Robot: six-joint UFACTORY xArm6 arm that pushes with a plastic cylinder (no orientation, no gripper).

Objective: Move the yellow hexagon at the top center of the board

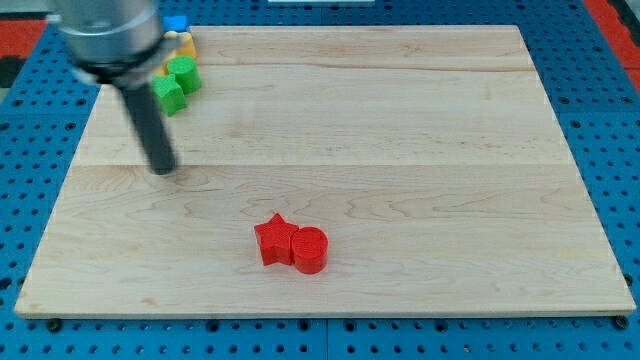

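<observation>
My tip rests on the wooden board at the view's left, just below a cluster of blocks at the top-left corner. That cluster holds a green star-like block, a green cylinder, a yellow block partly hidden behind my rod, and a blue block at the board's top edge. The yellow block's shape cannot be made out. A red star and a red cylinder touch each other near the bottom centre, far from my tip.
The arm's grey body covers part of the top-left corner. A blue pegboard surface surrounds the board.
</observation>
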